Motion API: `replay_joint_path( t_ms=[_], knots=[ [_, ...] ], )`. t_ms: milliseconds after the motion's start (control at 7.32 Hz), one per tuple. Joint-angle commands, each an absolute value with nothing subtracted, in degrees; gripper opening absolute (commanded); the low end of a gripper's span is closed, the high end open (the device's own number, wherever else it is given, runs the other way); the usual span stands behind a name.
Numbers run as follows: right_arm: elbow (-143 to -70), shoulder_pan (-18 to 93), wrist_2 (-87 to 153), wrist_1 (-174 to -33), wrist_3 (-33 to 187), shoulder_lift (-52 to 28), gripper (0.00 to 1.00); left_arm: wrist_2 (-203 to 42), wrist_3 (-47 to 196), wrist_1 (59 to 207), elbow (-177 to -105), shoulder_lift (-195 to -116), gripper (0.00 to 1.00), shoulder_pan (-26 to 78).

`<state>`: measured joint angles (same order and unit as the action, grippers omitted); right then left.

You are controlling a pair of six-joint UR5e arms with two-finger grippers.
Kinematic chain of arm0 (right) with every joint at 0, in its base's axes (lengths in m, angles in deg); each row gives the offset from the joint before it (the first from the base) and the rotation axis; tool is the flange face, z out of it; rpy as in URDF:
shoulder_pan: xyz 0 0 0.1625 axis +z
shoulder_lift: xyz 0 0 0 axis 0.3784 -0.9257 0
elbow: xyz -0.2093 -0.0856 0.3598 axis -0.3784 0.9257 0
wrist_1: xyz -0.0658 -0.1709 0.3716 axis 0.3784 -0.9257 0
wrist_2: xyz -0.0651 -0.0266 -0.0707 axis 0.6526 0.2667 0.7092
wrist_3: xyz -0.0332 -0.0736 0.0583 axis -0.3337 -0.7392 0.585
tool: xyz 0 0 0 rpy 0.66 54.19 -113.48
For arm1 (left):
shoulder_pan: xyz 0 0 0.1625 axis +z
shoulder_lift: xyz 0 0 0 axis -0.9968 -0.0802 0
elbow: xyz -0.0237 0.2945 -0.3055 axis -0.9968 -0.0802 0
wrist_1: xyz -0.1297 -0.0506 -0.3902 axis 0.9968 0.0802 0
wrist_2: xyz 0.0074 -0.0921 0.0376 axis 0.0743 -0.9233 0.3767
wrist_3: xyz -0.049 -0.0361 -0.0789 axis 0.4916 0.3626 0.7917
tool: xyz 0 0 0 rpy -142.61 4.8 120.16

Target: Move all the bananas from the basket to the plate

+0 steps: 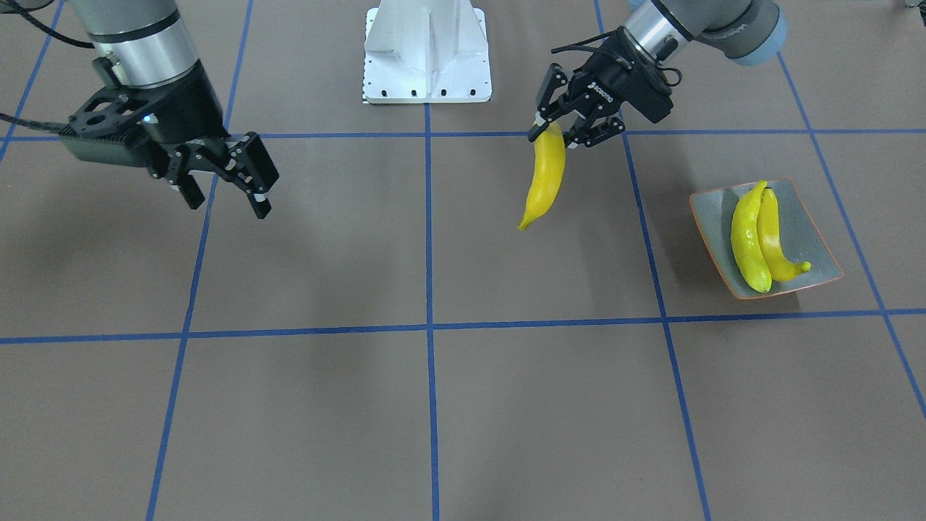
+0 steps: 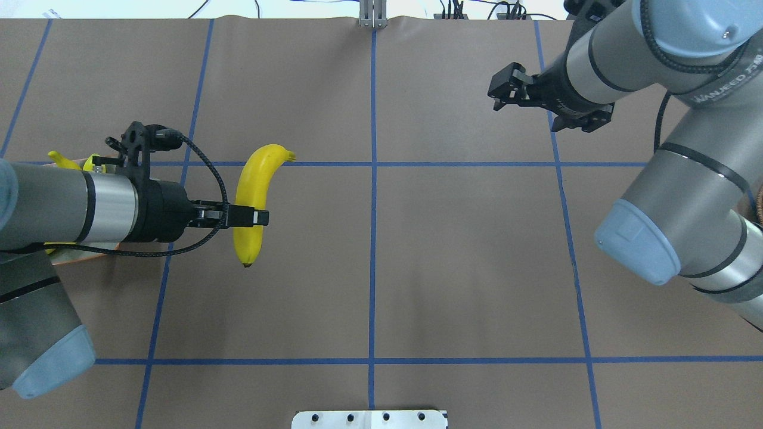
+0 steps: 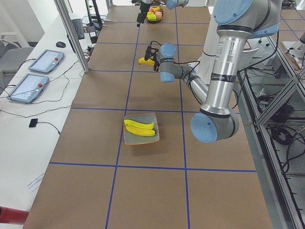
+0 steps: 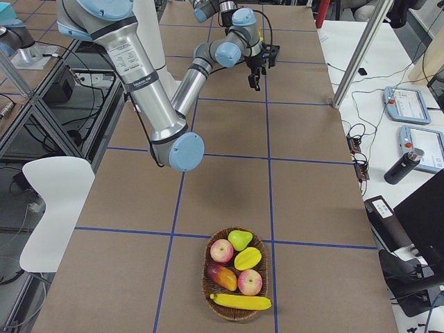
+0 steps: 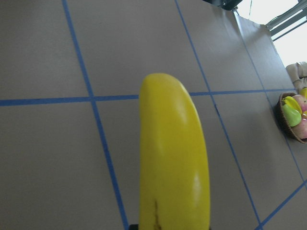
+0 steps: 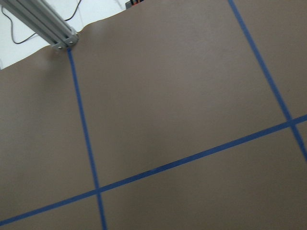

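Observation:
My left gripper [image 1: 555, 136] is shut on the upper end of a yellow banana [image 1: 546, 177], which hangs above the table; it also shows in the overhead view [image 2: 250, 199] and fills the left wrist view [image 5: 172, 158]. The grey-green plate [image 1: 803, 224] with an orange rim holds two bananas [image 1: 756, 239] side by side, to the robot's left of the held one. One more banana [image 4: 239, 302] lies in the wicker basket [image 4: 208, 277] at the table's right end. My right gripper [image 1: 228, 206] is open and empty, above bare table.
The basket also holds apples, a pear and other fruit [image 4: 239, 260]. The robot's white base [image 1: 427, 54] stands at the table's robot-side edge. Blue tape lines grid the brown table. In the overhead view my left arm covers most of the plate.

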<state>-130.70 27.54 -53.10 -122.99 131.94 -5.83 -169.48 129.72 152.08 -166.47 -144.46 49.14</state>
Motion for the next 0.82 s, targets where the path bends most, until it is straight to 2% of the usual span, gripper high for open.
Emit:
replay_joint_path(
  t_ms=[0, 683],
  knots=[
    [-130.38, 32.76, -53.69, -122.84, 116.48, -12.61, 1.00, -169.47, 124.70, 152.15, -167.15, -136.35, 0.00, 46.65],
    [-125.64, 48.23, -63.69, -122.84, 83.59, -20.62, 1.00, -169.38, 112.11, 153.47, -167.06, -121.83, 0.00, 39.18]
  ],
)
